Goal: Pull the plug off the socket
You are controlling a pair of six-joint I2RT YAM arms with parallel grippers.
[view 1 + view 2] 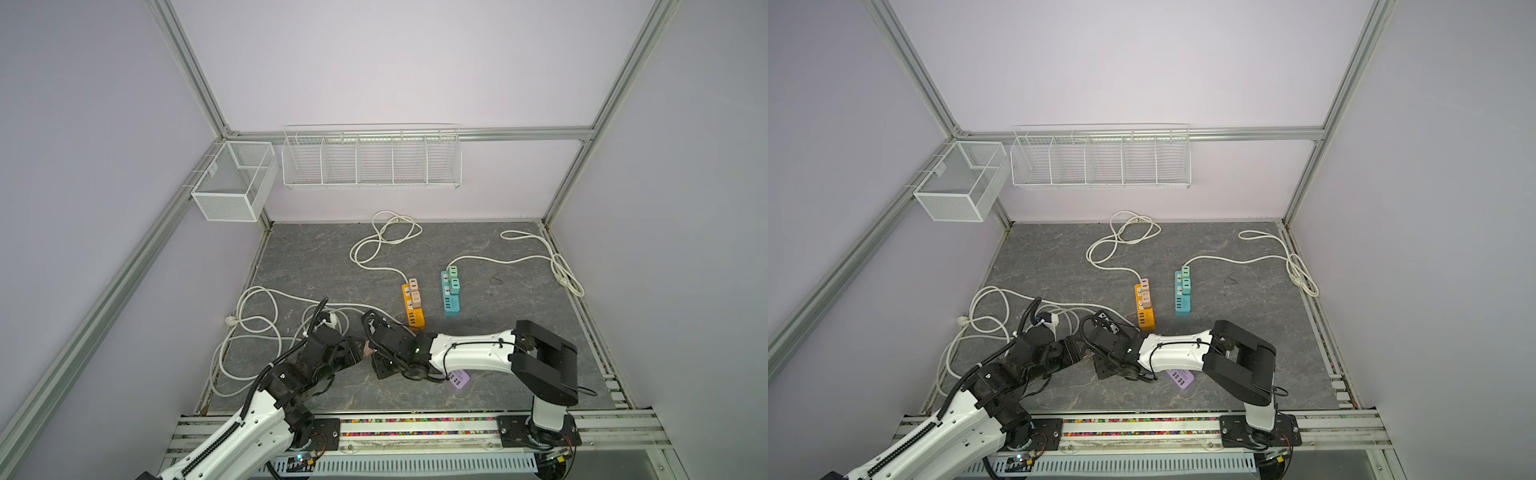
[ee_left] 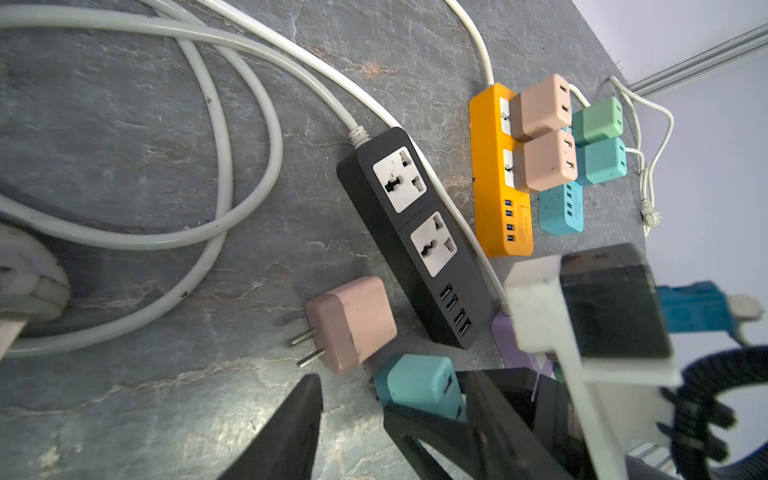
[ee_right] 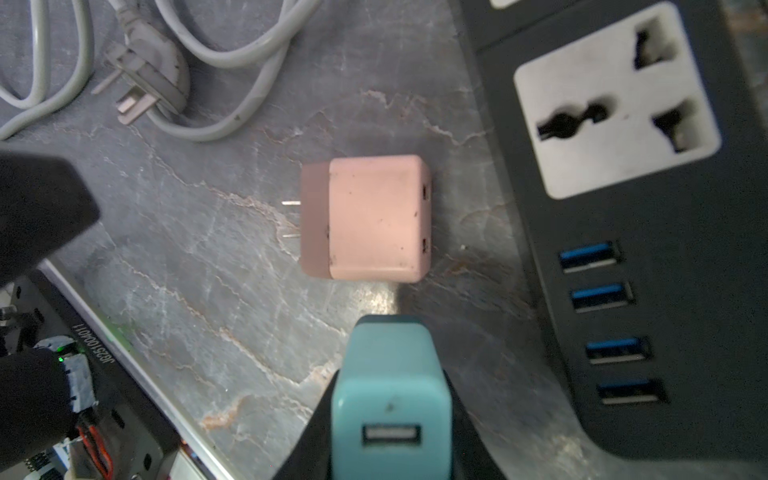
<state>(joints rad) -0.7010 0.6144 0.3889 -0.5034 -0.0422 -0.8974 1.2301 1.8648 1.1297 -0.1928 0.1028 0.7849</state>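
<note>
- Grey table (image 1: 498, 332) carries black strip (image 2: 415, 237), both sockets (image 2: 399, 178) empty.
- Beside strip: pink plug (image 3: 365, 218), loose, prongs exposed.
- Pinched in right pincer (image 3: 390, 395): teal plug (image 3: 390, 361).
- Spread and empty: left pincer (image 1: 353, 351).

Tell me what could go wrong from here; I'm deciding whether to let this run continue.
1. The right gripper, shut on the teal plug, hangs close to the loose pink plug; setting it down could knock that one.
2. The left gripper is right beside it, so the two may collide.
3. The white cable loops lie close by and could snag on a gripper.
</note>
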